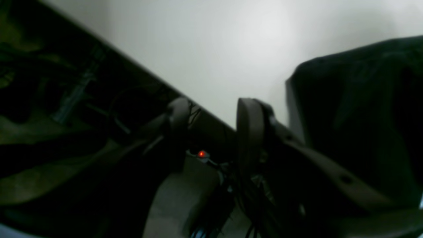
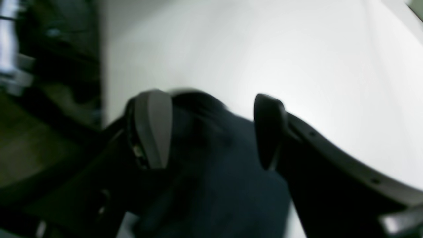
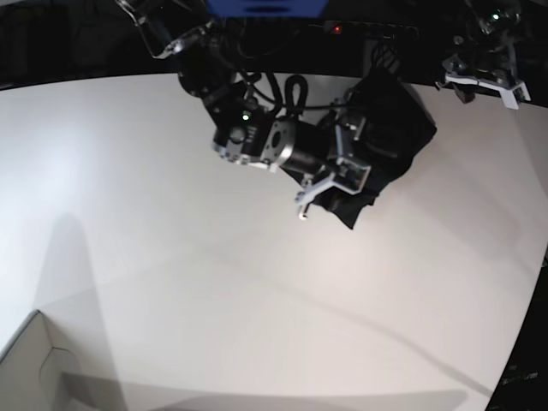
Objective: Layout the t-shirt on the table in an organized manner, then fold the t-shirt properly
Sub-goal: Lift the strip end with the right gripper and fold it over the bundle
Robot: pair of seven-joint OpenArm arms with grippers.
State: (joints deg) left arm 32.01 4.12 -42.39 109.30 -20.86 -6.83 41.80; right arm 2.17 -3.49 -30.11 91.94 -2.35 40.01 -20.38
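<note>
Hovering over the crumpled black fabric t-shirt (image 3: 385, 137), your right gripper (image 2: 211, 129) is standing with its jaws spread wide, cloth lying between them but not pinched. Your left gripper (image 1: 214, 129) is holding its jaws apart on nothing, just beside the t-shirt. That t-shirt is lying bunched on the big matte white table (image 3: 171, 257), near the table's far edge.

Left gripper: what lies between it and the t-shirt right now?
Only bare table. In the left wrist view the left gripper stands open with nothing in it, and the t-shirt sits off to its side.
</note>
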